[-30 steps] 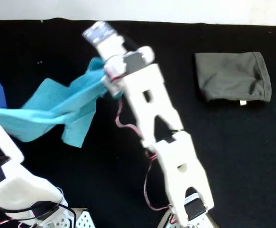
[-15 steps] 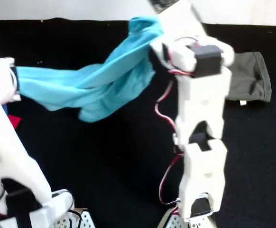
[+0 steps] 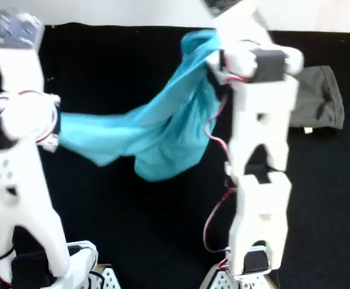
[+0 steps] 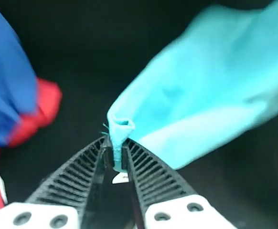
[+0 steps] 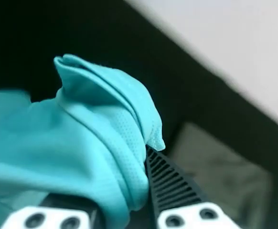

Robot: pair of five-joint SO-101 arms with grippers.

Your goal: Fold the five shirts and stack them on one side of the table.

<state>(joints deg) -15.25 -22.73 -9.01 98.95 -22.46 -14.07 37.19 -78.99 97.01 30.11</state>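
The teal shirt hangs stretched between the two pincers, gripped at each end. The left pincer is pressed together on a small bunched corner of the cloth. The ribbed fingers meet around a thin fold, and a little curl of fabric stands just past their tips. From there the shirt widens and runs away from that pincer in a broad band.

The right pincer pinches the other end. One ribbed finger shows bare, and the cloth is gathered in thick folds over the opposite one, rising in a peak past the tips.

In the high view the shirt's long axis runs on a slant, from the left pincer's low end up and across to the right pincer, which is raised near the far edge of the black table cover. The end at the right pincer is thick and bunched. The middle is wider and sags in a loose belly below the line between the two pincers. Whether its lowest fold touches the cover cannot be told.

A grey folded shirt lies flat on the cover beyond the right pincer's tips, on the side away from the left pincer and well apart from the teal shirt. Off to one side of the left pincer's tips lie a blue shirt and a red shirt, touching each other and apart from the teal corner.
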